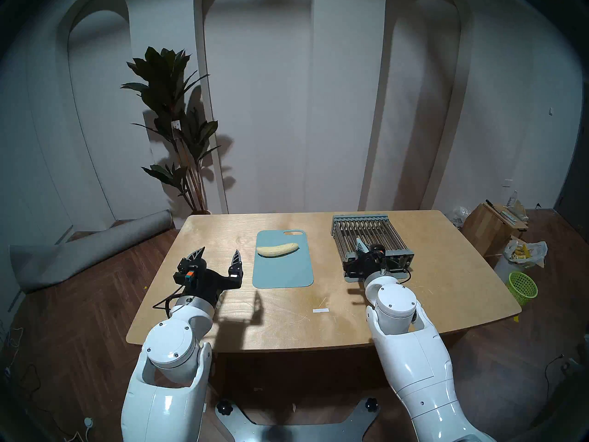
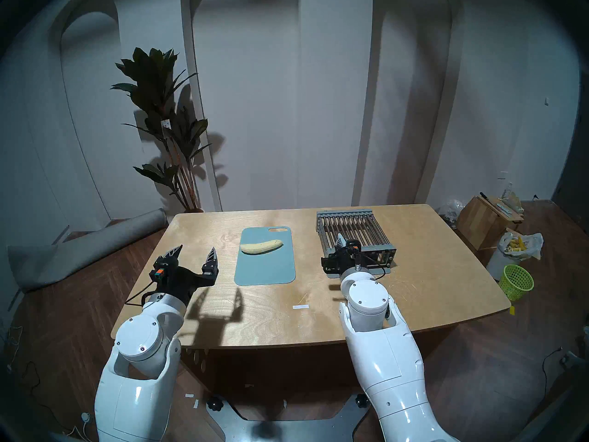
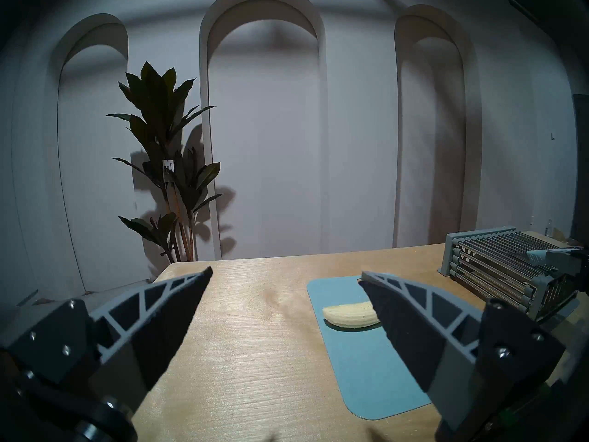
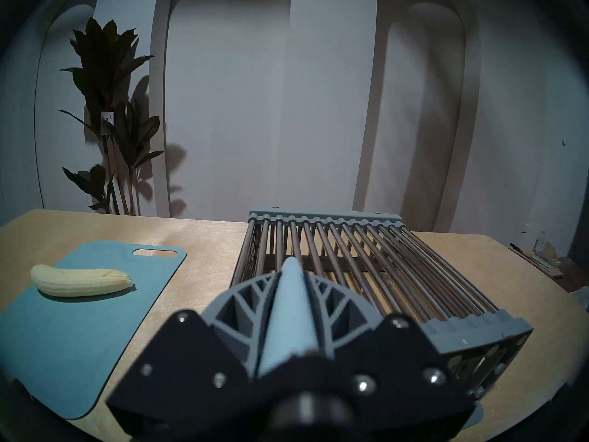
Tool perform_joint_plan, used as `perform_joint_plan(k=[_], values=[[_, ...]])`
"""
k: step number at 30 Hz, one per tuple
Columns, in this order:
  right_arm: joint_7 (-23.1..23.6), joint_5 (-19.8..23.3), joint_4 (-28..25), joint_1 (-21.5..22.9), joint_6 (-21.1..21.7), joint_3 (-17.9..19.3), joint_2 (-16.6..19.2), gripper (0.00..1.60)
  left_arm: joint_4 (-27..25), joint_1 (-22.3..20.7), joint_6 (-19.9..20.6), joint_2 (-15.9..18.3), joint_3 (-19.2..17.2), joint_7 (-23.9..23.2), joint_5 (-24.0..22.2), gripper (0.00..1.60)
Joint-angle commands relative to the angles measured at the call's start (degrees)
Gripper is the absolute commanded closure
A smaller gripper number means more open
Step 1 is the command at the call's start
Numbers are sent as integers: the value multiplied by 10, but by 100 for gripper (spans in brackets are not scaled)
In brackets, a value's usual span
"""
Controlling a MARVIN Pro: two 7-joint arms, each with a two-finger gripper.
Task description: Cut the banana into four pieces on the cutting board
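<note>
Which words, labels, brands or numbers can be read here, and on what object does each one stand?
No text is readable.
Small white tag on the dark-leaved potted plant: dark marks, too small to read.
White paper strip on the light wooden table: blank.

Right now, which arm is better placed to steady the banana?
Left, probably: the left gripper is open beside the board, near the banana. The right gripper is shut at the rack.

a small tag [image 3: 168, 169] hangs on the plant [image 3: 165, 164], print unreadable
</note>
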Motion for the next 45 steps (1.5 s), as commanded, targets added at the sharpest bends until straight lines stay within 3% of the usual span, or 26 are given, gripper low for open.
perform_joint_plan(k=[1, 18, 39, 43, 45], values=[[-7, -1, -48, -3, -9, -2, -5, 160, -11, -4, -2, -1, 0, 1, 0, 0], [-20, 3, -105, -33, 12, -18, -13, 160, -12, -4, -2, -1, 0, 1, 0, 0], [-28, 6, -183, -36, 42, -41, -13, 160, -11, -4, -2, -1, 0, 1, 0, 0], [-16, 4, -197, -39, 34, -52, -4, 160, -11, -4, -2, -1, 0, 1, 0, 0], [39, 35, -186, -37, -14, -64, 16, 160, -11, -4, -2, -1, 0, 1, 0, 0]])
